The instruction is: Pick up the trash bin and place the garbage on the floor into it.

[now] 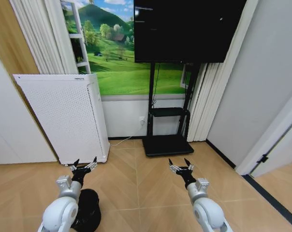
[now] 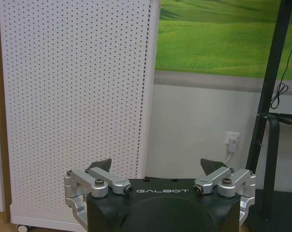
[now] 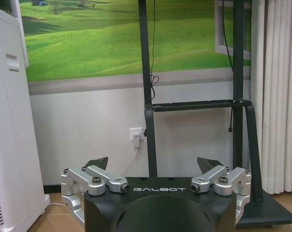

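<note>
On light tan herringbone parquet floor [image 1: 146,188], both sets of jaws gape wide, holding nothing. Left gripper [image 1: 84,166] hovers above the small black mesh trash bin [image 1: 89,210]; probably light, springy; grip its rim. Right gripper [image 1: 182,166] idles alongside.

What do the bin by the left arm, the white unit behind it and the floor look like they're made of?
The trash bin looks like dark, matte metal mesh, though that is hard to confirm. The white appliance appears to be painted sheet metal or plastic; its panel is regularly perforated. The floor looks like light wood parquet or laminate, with herringbone planks and a slight sheen.
</note>
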{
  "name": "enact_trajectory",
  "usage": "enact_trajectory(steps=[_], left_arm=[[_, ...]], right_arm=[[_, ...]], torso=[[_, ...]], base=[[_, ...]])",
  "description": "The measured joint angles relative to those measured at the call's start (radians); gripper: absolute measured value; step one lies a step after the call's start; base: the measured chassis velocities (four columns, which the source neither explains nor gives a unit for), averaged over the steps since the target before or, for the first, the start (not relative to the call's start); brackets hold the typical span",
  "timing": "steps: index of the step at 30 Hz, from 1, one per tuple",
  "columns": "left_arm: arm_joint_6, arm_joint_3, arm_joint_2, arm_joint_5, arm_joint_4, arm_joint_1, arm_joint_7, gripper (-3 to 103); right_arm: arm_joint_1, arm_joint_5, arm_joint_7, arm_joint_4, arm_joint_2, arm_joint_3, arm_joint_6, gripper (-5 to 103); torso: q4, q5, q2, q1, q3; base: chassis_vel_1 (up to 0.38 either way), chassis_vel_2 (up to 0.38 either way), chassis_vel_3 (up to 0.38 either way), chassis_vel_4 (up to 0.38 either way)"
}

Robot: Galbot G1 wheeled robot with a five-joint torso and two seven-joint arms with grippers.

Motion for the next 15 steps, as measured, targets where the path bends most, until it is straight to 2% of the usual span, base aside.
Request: enact_trajectory(steps=[15], left_arm=[[0.007, 0.003, 0.007, 0.026, 0.002, -0.002, 0.001, 100]], right_arm=[[-0.001, -0.001, 0.002, -0.005, 0.002, 0.005, 0.004, 100]], torso=[[-0.0001, 0.0001, 0.051, 0.018, 0.033]], base=[[0.000, 0.000, 0.000, 0.000]])
